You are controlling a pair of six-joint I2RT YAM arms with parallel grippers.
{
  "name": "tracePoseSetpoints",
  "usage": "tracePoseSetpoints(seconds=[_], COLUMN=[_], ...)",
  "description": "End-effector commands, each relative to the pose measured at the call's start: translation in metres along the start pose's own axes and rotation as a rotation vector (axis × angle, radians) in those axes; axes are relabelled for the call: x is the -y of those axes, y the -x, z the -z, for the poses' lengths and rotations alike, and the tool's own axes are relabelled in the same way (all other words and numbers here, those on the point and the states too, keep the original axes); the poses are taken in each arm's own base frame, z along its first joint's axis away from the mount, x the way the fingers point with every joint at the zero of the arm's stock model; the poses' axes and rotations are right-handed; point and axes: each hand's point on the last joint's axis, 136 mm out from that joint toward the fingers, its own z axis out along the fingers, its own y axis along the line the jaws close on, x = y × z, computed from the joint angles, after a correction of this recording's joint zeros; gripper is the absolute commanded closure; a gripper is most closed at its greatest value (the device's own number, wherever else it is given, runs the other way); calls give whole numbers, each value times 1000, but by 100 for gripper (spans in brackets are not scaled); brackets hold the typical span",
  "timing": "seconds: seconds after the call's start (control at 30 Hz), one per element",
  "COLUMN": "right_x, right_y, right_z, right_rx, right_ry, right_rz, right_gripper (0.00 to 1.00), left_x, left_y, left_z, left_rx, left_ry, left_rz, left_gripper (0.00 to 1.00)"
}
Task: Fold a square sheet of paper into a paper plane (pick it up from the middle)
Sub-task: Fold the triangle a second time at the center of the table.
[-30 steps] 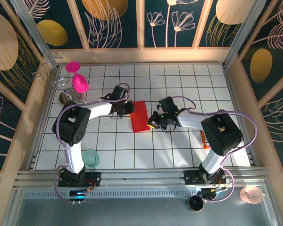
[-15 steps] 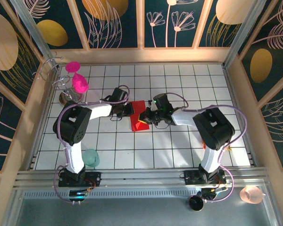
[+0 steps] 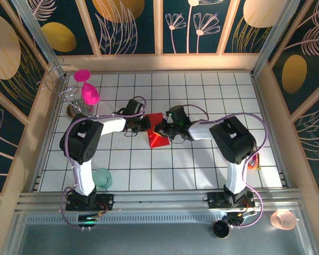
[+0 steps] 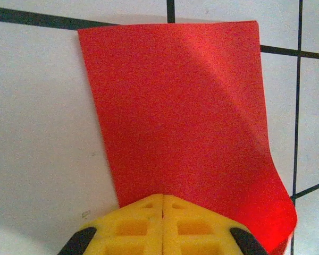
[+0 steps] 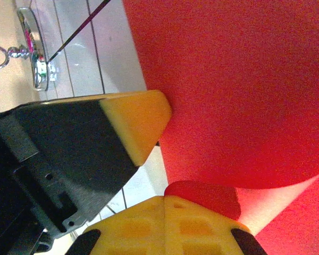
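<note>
on white tiles (image 3: pixel 202 170), left gripper (image 3: pixel 147 124) closed, touching the square sheet of paper (image 3: pixel 158 139); right gripper (image 3: pixel 160 129) pinches its edge.

Thing: square sheet of paper (image 3: pixel 157 139), thin, bright red, matte, unmarked.
Place: near the middle of the white tiled tabletop (image 3: pixel 202 159).
Pose: left part lies flat on the tiles; right part is lifted and curls over towards the left.
Bend: soft and rounded, no sharp crease visible.
Outline from above: roughly a narrow rectangle.
</note>
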Motion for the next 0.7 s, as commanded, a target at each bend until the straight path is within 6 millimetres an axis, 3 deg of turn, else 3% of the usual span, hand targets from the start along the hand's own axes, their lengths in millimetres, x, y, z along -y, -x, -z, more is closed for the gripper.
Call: tracePoseSetpoints(seconds=[0.0, 0.2, 0.37, 0.67], right_x=[2, 5, 3, 0], right_y=[6, 5, 4, 3], right_z=[-5, -5, -5, -8], right_rx=[35, 32, 29, 17], right_ry=[-12, -23, -10, 15], right_rz=[-18, -20, -12, -3], right_gripper=[100, 100, 100, 100], left_x=[16, 16, 0, -11], left_y=[12, 29, 24, 14], left_z=[13, 14, 3, -6], left_rx=[16, 54, 33, -2], left_ry=[-35, 5, 51, 73], left_rz=[-12, -42, -20, -4], left_gripper=[93, 91, 92, 93])
